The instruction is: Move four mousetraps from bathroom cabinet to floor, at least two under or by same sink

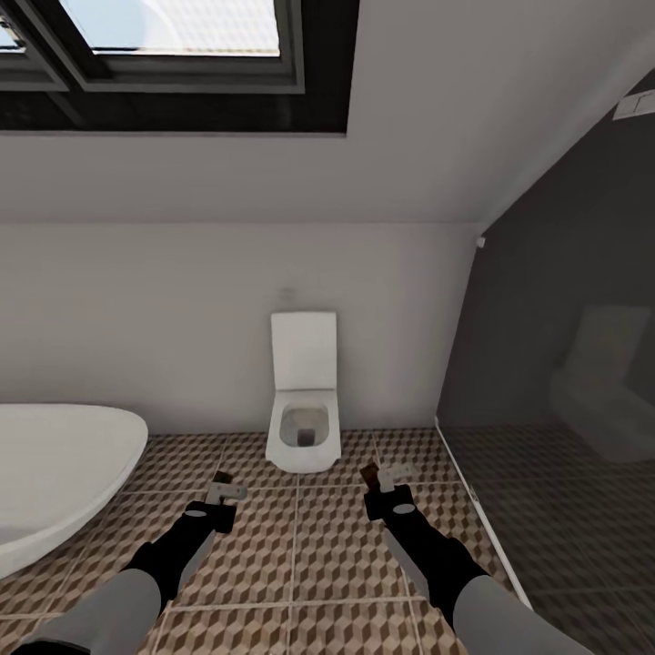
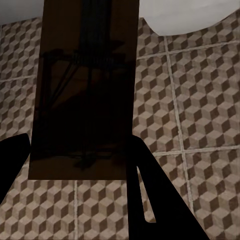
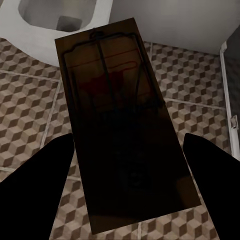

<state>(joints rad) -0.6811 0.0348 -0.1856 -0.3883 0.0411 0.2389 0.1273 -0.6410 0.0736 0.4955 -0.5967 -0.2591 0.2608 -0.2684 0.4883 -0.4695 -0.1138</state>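
Two mousetraps are up off the ground, one per hand: the left gripper (image 1: pixel 224 491) is clenched on the left mousetrap (image 2: pixel 82 95), and the right gripper (image 1: pixel 382 478) is clenched on the right mousetrap (image 3: pixel 122 135), both held out over the bathroom floor (image 1: pixel 309 555) in front of the toilet (image 1: pixel 305 400), w/ the bathtub (image 1: pixel 55 473) off to the left.

Risks, as I judge it: no sink in sight from here, so dropping them now could leave the "under or next to the sink" bit unmet. The traps look pinched across their width, but a quick turn of the base might let one slip and land wherever, maybe past the glass partition (image 1: pixel 546 382) on the right. Releasing from this height, a board could bounce or flip.

Head view gives the room layout but the traps are just small specks at the fingertips. The wrist views show the boards close, dark w/ wire parts; the right wrist view even catches the red spot, plus the toilet bowl beyond the board
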